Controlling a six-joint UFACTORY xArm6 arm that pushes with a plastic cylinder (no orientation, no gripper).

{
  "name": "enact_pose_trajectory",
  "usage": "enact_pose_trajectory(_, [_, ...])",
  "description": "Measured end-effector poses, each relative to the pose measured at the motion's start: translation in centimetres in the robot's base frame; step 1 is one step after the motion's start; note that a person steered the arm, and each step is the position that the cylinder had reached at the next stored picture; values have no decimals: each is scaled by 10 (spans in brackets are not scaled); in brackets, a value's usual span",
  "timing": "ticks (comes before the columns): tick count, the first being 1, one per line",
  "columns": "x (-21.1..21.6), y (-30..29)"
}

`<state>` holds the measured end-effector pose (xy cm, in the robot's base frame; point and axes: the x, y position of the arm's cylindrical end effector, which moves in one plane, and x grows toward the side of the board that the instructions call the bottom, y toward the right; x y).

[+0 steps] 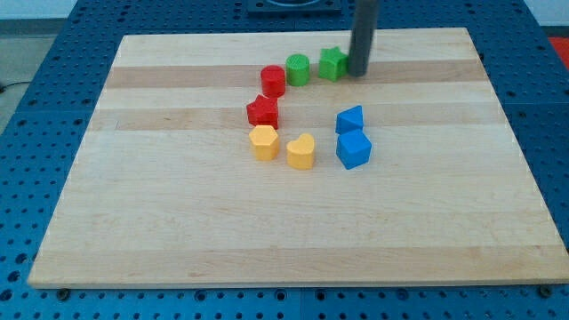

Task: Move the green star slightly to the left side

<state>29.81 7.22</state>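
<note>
The green star (332,63) sits near the view's top centre of the wooden board (178,222). My tip (357,73) is right at the star's right side, touching or nearly touching it. A green cylinder (298,69) stands just left of the star, a small gap apart. A red cylinder (273,81) stands left of and a bit below the green cylinder.
A red star (263,111) lies below the red cylinder. A yellow hexagon (264,141) and a yellow heart (301,151) lie below that. Two blue blocks (350,119) (353,149) stand to the right of them, below my tip.
</note>
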Motion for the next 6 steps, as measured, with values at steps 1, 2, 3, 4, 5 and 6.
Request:
enact_pose_trajectory(1, [-11, -73])
enact_pose_trajectory(2, [-17, -63])
enact_pose_trajectory(3, [-17, -1])
enact_pose_trajectory(4, [-35, 38])
enact_pose_trajectory(5, [-50, -37])
enact_pose_trajectory(6, [-57, -70])
